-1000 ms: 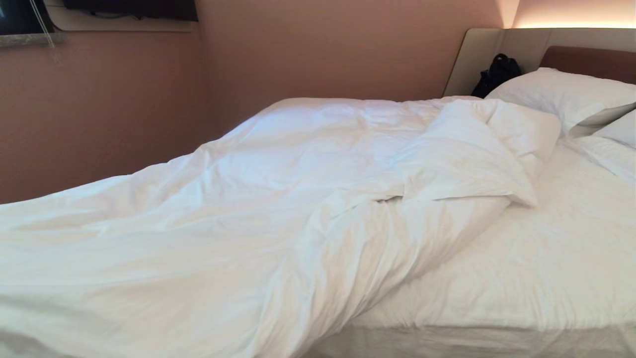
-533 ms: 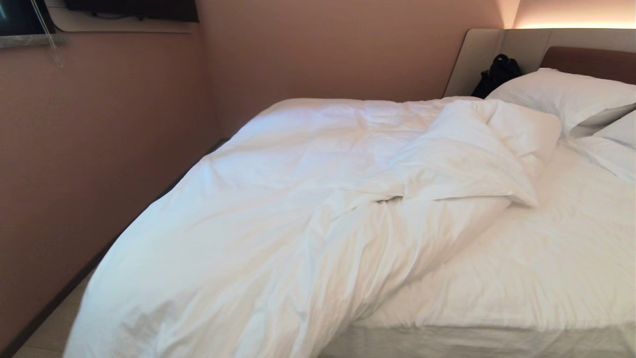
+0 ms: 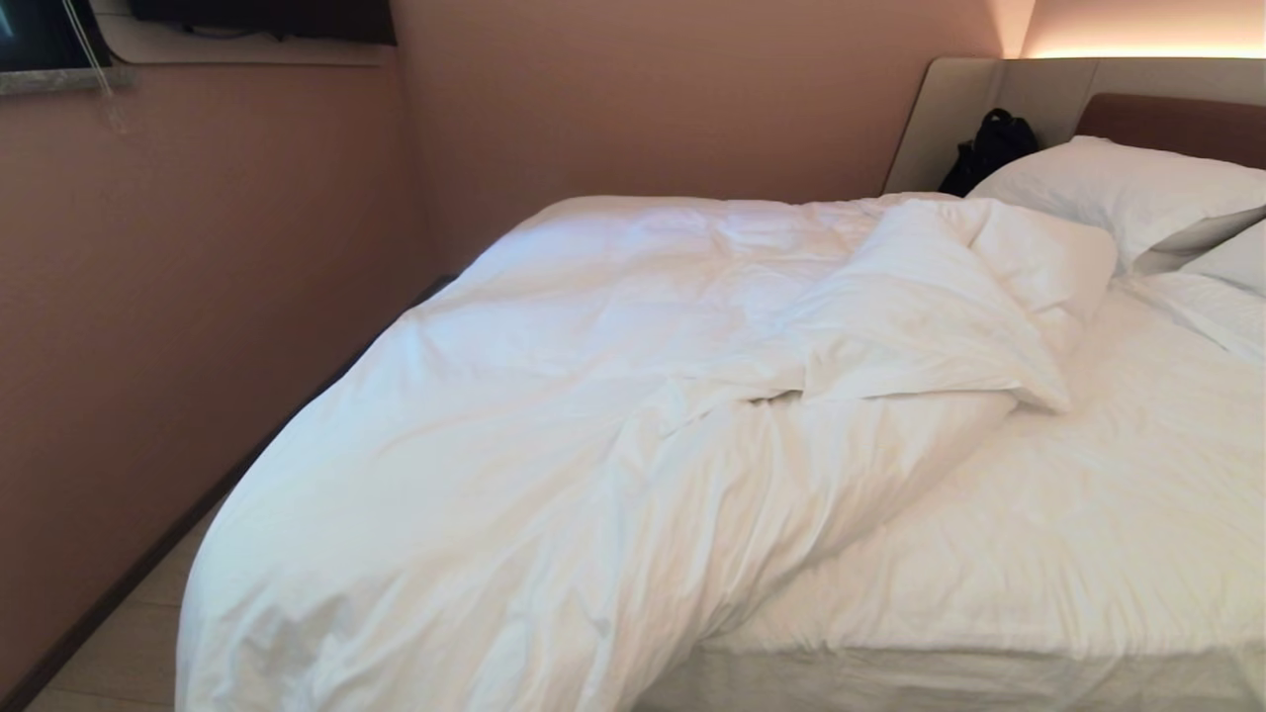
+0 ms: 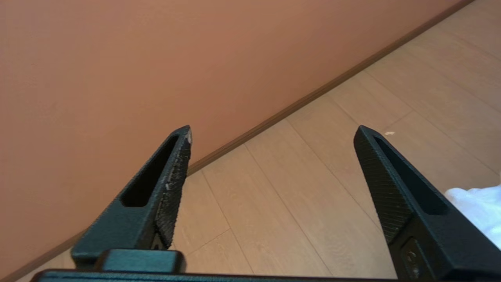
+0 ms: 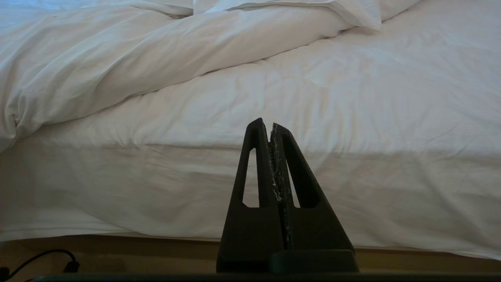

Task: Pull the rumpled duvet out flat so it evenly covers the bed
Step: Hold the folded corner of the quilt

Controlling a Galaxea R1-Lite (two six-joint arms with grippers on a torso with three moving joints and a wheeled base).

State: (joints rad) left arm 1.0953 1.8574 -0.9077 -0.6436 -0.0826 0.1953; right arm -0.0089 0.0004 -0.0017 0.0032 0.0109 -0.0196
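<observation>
Left wrist view: the left gripper [image 4: 274, 135] is seen spread wide and empty over the floor [image 4: 297, 188], while the duvet [image 3: 554, 435] is bunched on the bed [image 3: 1039, 554] toward that arm's side, and in the right wrist view the right gripper [image 5: 271, 126] is pressed together.

The rumpled white duvet [image 3: 554, 425] lies bunched along the bed's [image 3: 1039, 554] left side, its near corner hanging over the foot edge.

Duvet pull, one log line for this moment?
duvet: bunched on bed's left half, corner folded back | bed: right half bare sheet | left gripper: open, empty, over floor | right gripper: shut, parked facing bed
</observation>
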